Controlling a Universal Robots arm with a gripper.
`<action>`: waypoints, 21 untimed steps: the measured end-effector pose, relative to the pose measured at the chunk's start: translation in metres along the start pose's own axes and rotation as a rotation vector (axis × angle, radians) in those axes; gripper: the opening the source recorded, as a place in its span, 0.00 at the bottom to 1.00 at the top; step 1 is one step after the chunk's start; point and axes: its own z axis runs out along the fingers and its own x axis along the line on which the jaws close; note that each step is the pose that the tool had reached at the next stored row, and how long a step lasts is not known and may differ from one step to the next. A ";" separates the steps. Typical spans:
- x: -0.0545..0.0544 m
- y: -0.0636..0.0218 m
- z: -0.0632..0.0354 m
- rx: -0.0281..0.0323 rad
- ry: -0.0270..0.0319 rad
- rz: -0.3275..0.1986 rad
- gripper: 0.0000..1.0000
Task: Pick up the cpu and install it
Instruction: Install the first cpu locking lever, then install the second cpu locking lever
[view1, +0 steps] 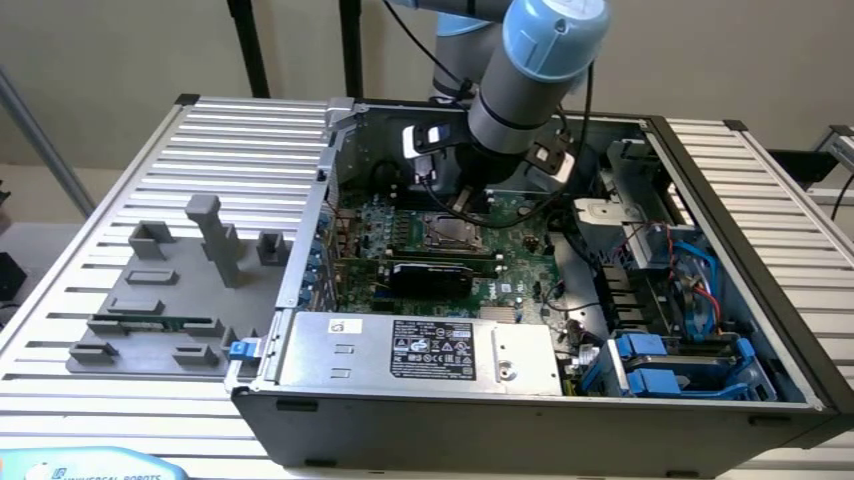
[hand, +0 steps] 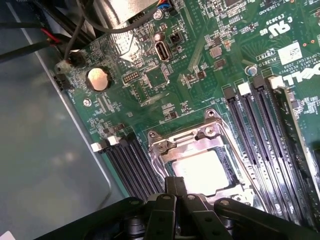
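Observation:
The cpu (hand: 201, 171), a flat square chip with a silvery-white top, lies inside the metal-framed socket (hand: 187, 142) on the green motherboard (hand: 165, 75). My gripper (hand: 176, 181) is shut, its two dark fingers pressed together with the tips at the chip's edge. Nothing shows between them. In the exterior view the arm reaches down into the open computer case (view1: 534, 420), and the gripper (view1: 467, 207) hangs just above the socket (view1: 450, 233).
Black memory slots (hand: 260, 135) flank the socket on both sides. A coin battery (hand: 98, 79) and loose cables (hand: 75, 35) lie nearby. Outside the case, grey fixture blocks (view1: 214, 240) and a green memory stick (view1: 154, 325) sit on the slatted table. The power supply (view1: 427, 350) and blue drive bays (view1: 667, 365) stand inside the case.

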 end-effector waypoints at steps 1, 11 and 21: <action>-0.001 -0.0004 -0.0008 -0.0010 -0.0007 0.000 0.11; -0.012 -0.0022 -0.0105 -0.0075 -0.0077 0.000 0.11; -0.023 -0.0028 -0.0213 -0.0138 -0.0161 0.001 0.11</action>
